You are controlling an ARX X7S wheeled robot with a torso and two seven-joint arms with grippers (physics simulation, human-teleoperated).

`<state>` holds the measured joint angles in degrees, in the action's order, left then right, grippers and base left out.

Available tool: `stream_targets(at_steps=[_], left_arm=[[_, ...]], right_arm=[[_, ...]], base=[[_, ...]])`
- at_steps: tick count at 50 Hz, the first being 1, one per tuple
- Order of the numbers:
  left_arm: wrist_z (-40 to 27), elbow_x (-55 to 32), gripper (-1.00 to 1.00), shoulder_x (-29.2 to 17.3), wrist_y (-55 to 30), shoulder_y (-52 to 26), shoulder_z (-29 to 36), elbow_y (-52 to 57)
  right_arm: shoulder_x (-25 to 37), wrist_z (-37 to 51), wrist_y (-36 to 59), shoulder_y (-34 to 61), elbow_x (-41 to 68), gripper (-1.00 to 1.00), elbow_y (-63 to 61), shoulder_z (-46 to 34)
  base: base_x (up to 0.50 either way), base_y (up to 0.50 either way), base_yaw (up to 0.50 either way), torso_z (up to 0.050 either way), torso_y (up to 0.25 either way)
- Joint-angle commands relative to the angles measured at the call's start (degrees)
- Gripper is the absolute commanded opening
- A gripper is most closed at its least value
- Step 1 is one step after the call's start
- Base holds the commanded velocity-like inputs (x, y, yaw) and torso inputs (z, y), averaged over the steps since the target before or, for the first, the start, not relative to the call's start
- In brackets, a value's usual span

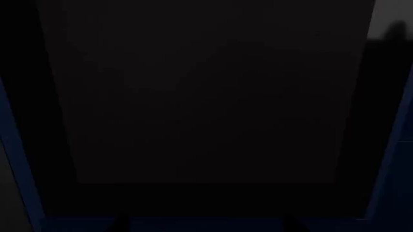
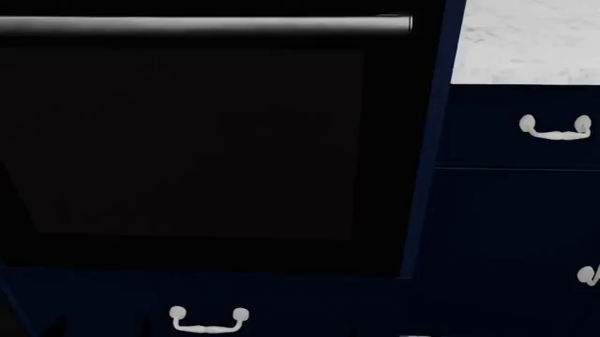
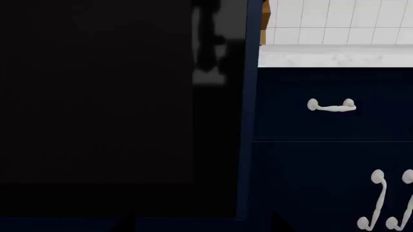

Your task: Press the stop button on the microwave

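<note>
Oven door [image 2: 187,140]: black glass panel filling the left and middle of the head view; no arm crosses it.
Oven handle [image 2: 206,25]: grey horizontal bar along the upper edge of the head view, ending right of centre.
Lower drawer pull [image 2: 208,321]: pale curved handle at the bottom, left of centre, on a navy drawer front below the oven door.
Cabinet post [image 2: 426,140]: navy vertical strip just right of the oven door.
Countertop [image 2: 525,42]: white marble slab in the upper right corner of the head view.
Upper drawer pull [image 2: 555,128]: pale handle on the navy drawer at the right, directly below the countertop.
Cabinet door pulls [image 3: 380,200]: two pale vertical handles at the lower right of the right wrist view.
Tiled wall [image 3: 335,21]: white tiles at the upper right of the right wrist view, above the countertop.
Left arm: not visible in the head view; its wrist camera faces a dark panel square-on, with navy strips at both frame edges.
Left claw: dark fingertips wide apart at the bottom edge of the left wrist view, so it is open.
Right arm: not visible in the head view; its wrist camera faces the oven door and the navy cabinets beside it.
Right claw: dark fingertips wide apart at the bottom edge of the right wrist view; open.
Microwave and stop button: in none of the three views.
</note>
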<state>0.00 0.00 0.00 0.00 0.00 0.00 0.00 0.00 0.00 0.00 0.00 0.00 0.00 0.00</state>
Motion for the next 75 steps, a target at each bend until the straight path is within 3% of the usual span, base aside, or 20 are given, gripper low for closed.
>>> stream_targets(at_steps=[1, 13, 27, 40, 50, 55, 63, 75], left_arm=[[-0.64, 0.00, 1.00, -0.57, 0.00, 0.00, 0.64, 0.00], [-3.19, -1.06, 1.00, -2.93, -0.85, -0.06, 3.20, 1.38], [-3.83, -1.30, 1.00, -5.49, -2.18, -0.37, 4.66, 2.14], [-8.52, 0.36, 1.00, -10.76, -3.10, 2.22, -1.02, 0.98], [-9.91, -2.32, 1.00, -13.52, 1.81, -0.55, -6.31, -11.31], [-9.91, -1.91, 1.00, -14.16, 7.04, -1.52, -6.41, -24.61], [-9.81, -0.84, 1.00, -15.46, 31.56, -16.19, -6.03, -74.91], [-10.52, -0.02, 1.00, -13.94, 15.78, -10.80, -8.05, -74.99]], right_arm=[[0.54, 0.72, 0.00, 0.00, 0.00, 1.00, 0.00, -0.72], [2.66, 4.10, 4.60, 0.72, 1.25, 1.00, -4.54, -3.36], [4.11, 6.41, 13.07, 2.81, 0.98, 1.00, -15.09, -5.74], [5.16, 7.86, 20.45, 6.57, -0.16, 1.00, -24.37, -8.10], [6.05, 8.92, 24.29, 9.21, -0.94, 1.00, -28.82, -9.48], [6.67, 9.16, 28.02, 12.00, -1.40, 1.00, -32.33, -9.71], [7.13, 8.89, 35.41, 18.26, -1.44, 1.00, -38.09, -9.91], [7.22, 8.51, 45.83, 30.58, -1.30, 1.00, -39.85, -9.84]], base=[[0.00, 0.00, 0.00, 0.000, 0.000], [0.00, 0.00, 0.00, 0.000, 0.000], [0.00, 0.00, 0.00, 0.050, 0.029], [0.00, 0.00, 0.00, 0.050, 0.029], [0.00, 0.00, 0.00, 0.050, 0.029], [0.00, 0.00, 0.00, 0.050, 0.031], [0.00, 0.00, 0.00, 0.050, 0.030], [0.00, 0.00, 0.00, 0.050, 0.029]])
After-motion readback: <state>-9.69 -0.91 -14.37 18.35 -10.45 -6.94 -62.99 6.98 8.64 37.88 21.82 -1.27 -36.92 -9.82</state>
